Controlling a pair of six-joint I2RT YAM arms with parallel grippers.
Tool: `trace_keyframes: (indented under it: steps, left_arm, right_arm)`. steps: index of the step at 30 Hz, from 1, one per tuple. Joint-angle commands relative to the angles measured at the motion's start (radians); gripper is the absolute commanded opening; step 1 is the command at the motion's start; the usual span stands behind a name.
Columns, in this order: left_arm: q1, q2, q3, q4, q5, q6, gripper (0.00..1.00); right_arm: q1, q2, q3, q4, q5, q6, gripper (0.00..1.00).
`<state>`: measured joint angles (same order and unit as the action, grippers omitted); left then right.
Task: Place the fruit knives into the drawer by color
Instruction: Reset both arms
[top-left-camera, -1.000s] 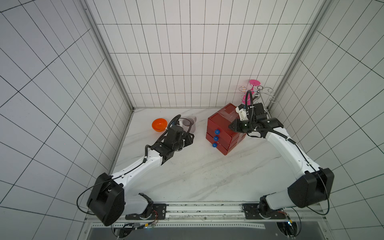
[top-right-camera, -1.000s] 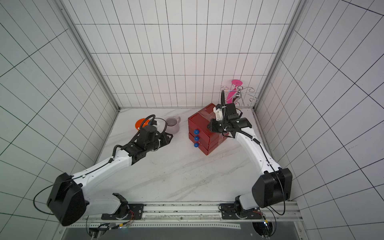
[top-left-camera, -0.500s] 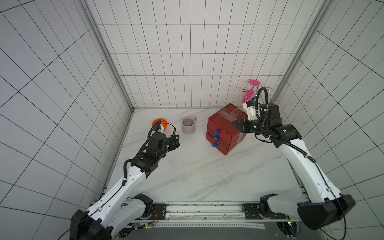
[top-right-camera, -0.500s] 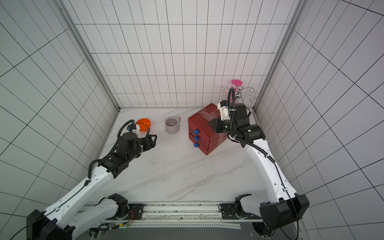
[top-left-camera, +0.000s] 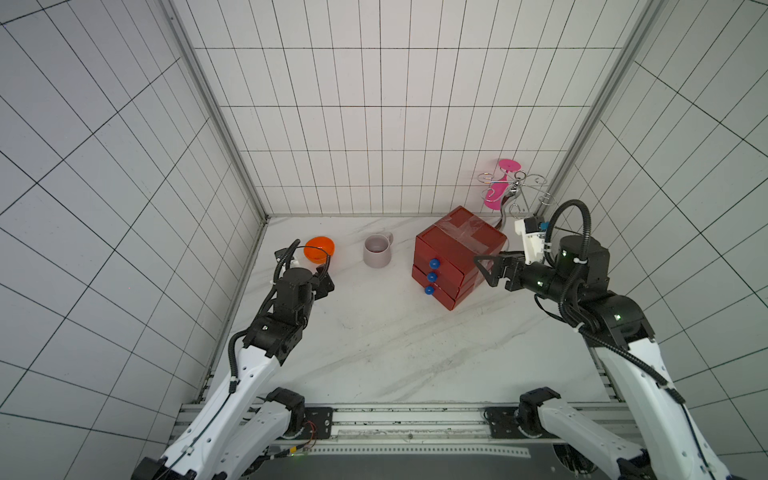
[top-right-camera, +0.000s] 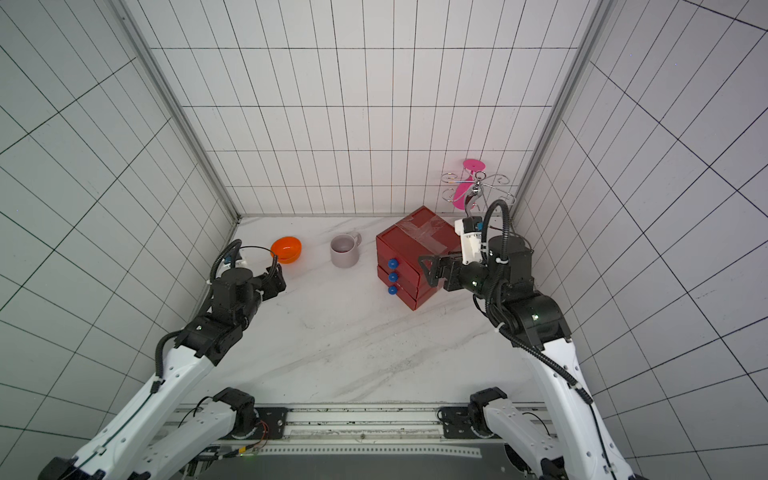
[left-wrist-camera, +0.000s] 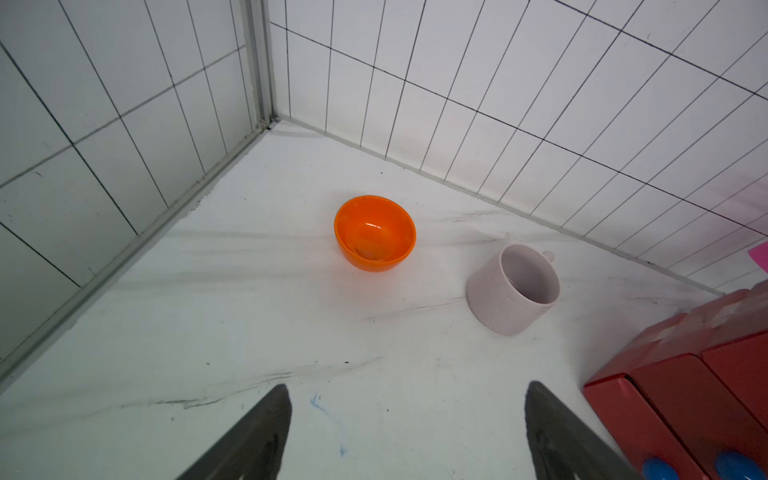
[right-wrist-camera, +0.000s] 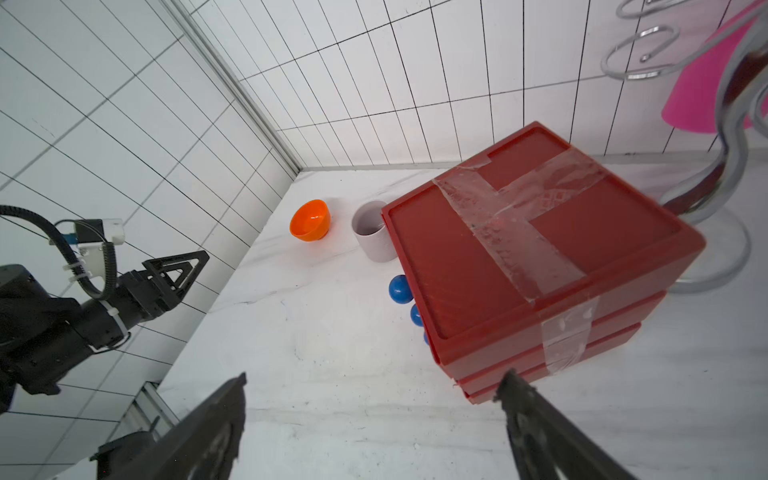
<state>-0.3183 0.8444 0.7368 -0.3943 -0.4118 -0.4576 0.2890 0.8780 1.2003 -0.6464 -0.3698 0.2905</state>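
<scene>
**Ana:** Both arms are up off the desk (top-left-camera: 374, 345). How does the left pincer (left-wrist-camera: 407, 390) look?

**Ben:** Spread wide. There are two dark fingers (left-wrist-camera: 249, 440) with only bare marble between them. It hovers by the left wall, near the orange bowl (top-left-camera: 319, 248), clear of it.

**Ana:** And the right pincer (right-wrist-camera: 372, 376)?

**Ben:** Also gaping, with nothing in it. It hangs raised near the right side of the drawer (top-left-camera: 457, 245), pointing across toward the other arm.

**Ana:** Where does the drawer sit?

**Ben:** At the back right of the desk, turned at an angle. It's a red chest of three stacked fronts, and all three look shut. Each front has a blue knob (top-left-camera: 434, 263). Clear tape (right-wrist-camera: 511, 224) crosses the lid and runs down one side.

**Ana:** What's around it?

**Ben:** A pale mug (top-left-camera: 377, 251) stands upright between the chest and the bowl, apart from both. Behind the chest, in the corner, there's a wire rack (top-left-camera: 516, 188) with a pink glass (top-left-camera: 496, 199) hung on it.
</scene>
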Motion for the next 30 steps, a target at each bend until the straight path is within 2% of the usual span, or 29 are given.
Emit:
trace_keyframes:
  steps: [1, 5, 10, 12, 17, 22, 30]
  left_arm:
    - [0.013, 0.003, -0.075, 0.111, -0.157, 0.087, 0.89]
    - [0.024, 0.005, -0.182, 0.324, -0.252, 0.181, 0.97]
    - [0.044, 0.046, -0.335, 0.717, -0.233, 0.35, 0.97]
    - [0.089, 0.103, -0.379, 0.857, -0.187, 0.408, 0.97]
    - [0.193, 0.263, -0.361, 0.896, -0.071, 0.396, 0.98]
    - [0.243, 0.42, -0.403, 1.121, 0.042, 0.39, 0.98]
    - [0.265, 0.58, -0.421, 1.301, 0.107, 0.373, 0.98]
  right_arm:
    - [0.006, -0.069, -0.127, 0.001, 0.038, -0.001, 0.99]
    - [0.006, -0.2, -0.242, 0.009, 0.07, -0.003, 0.99]
    - [0.006, -0.374, -0.392, 0.058, 0.146, -0.002, 0.99]
    - [0.006, -0.427, -0.434, 0.06, 0.175, 0.008, 0.99]
    - [0.006, -0.49, -0.501, 0.042, 0.205, 0.032, 0.99]
    - [0.006, -0.493, -0.528, 0.02, 0.242, 0.03, 0.99]
    - [0.006, -0.489, -0.553, 0.027, 0.313, 0.05, 0.99]
